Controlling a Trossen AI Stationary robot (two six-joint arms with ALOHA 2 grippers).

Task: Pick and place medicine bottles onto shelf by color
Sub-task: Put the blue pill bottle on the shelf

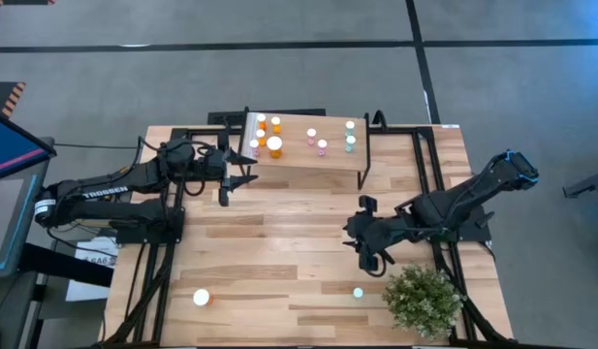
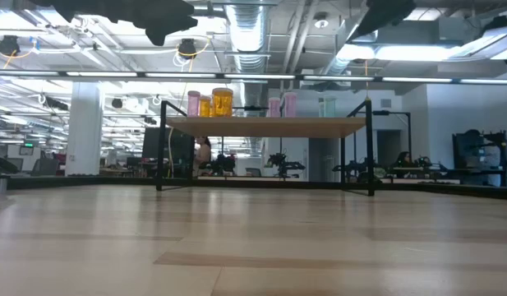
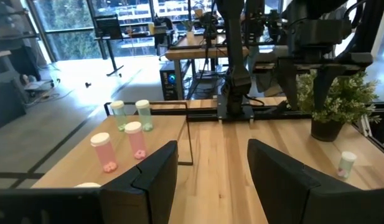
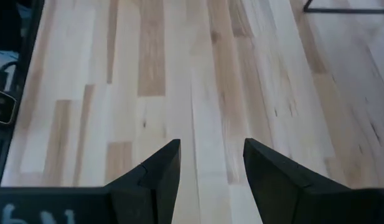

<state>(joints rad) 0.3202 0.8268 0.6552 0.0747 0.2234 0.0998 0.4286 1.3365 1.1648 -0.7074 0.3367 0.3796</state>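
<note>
The shelf [image 1: 308,160] stands at the table's far side on thin black legs. On it are orange bottles [image 1: 274,146] at its left end, pink ones [image 1: 322,147] in the middle and teal ones [image 1: 350,142] at the right. An orange bottle [image 1: 202,298] and a teal bottle [image 1: 358,292] stand on the table near its front edge. My left gripper [image 1: 231,181] hovers open at the shelf's left end, well above the shelf top [image 3: 67,165], and holds nothing. My right gripper [image 1: 360,244] hangs open over bare table [image 4: 198,93] right of centre, tilted down.
A green potted plant [image 1: 423,299] stands at the near right corner, just right of the teal bottle on the table [image 3: 346,164]. Bare wood lies between the shelf and the two front bottles. The black frame rails [image 1: 429,174] run along the table's sides.
</note>
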